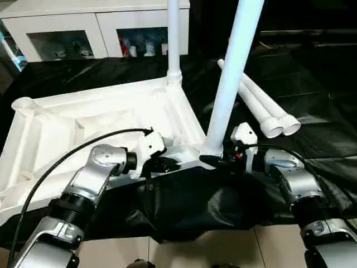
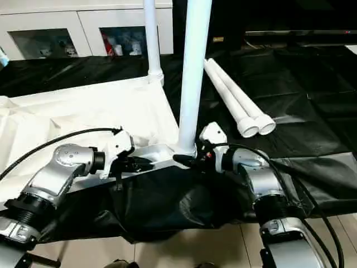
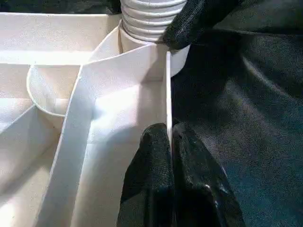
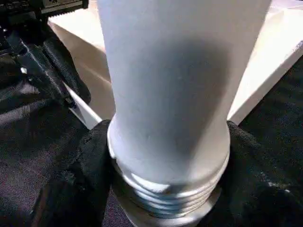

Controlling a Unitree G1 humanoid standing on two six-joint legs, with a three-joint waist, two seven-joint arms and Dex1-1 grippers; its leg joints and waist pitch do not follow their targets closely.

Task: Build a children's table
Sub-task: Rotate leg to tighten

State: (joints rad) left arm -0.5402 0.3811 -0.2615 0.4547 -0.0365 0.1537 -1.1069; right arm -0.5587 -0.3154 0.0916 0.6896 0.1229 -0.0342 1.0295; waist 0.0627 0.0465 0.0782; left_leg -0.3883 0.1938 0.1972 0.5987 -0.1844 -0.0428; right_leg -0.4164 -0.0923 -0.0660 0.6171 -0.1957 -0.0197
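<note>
The white table top (image 1: 72, 128) lies upside down on the black cloth, ribs facing up. One white leg (image 1: 173, 39) stands upright in the far corner socket. A second leg (image 1: 231, 78) stands at the near right corner, its threaded base (image 4: 165, 194) at the socket. My right gripper (image 1: 215, 162) is shut on this leg's base, a finger on each side (image 4: 90, 161). My left gripper (image 3: 170, 135) is shut on the thin near rim (image 3: 168, 94) of the table top, just left of that corner. Two more legs (image 1: 262, 106) lie side by side on the cloth at the right.
A white glass-door cabinet (image 1: 100, 28) stands behind the work. The black cloth (image 1: 312, 84) spreads far to the right and hangs over the front edge. Tiled floor (image 1: 223, 245) shows below. An empty corner socket (image 1: 22, 103) sits at the far left.
</note>
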